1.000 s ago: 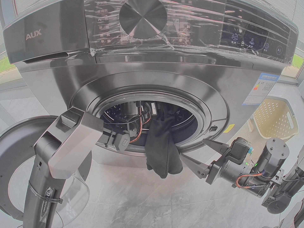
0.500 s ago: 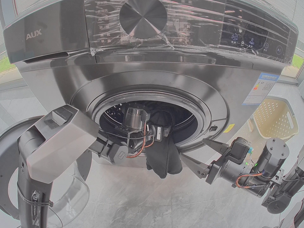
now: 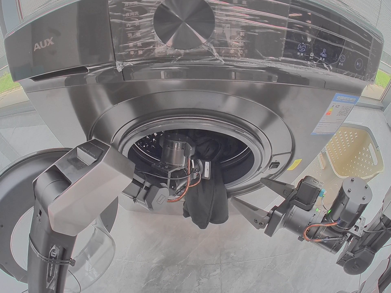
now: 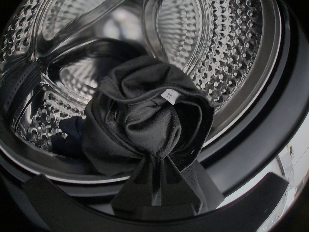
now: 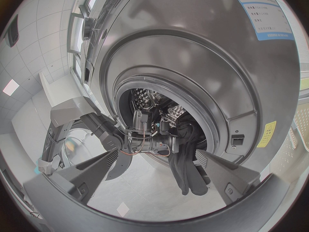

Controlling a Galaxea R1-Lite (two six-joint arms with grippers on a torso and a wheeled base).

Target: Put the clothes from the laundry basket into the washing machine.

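Looming over both arms, the washing machine (image 3: 244, 102) stands with its round door (image 3: 10, 208) swung wide on the outer side of the left arm. The pale laundry basket (image 3: 354, 151) sits behind the right gripper (image 3: 247, 189), whose jaws are spread with nothing between them. Just ahead of that gripper hangs the black garment (image 3: 207, 200), half inside the drum (image 4: 225, 33) and half drooping over the lip toward the floor. The left gripper (image 4: 157, 160) sits at the drum's mouth, pinched tight on a bunched fold of the cloth. Limp, light and thin, it will likely sag and catch on the rim. I'd judge the dangling tail the place to take hold, gathered up thick.
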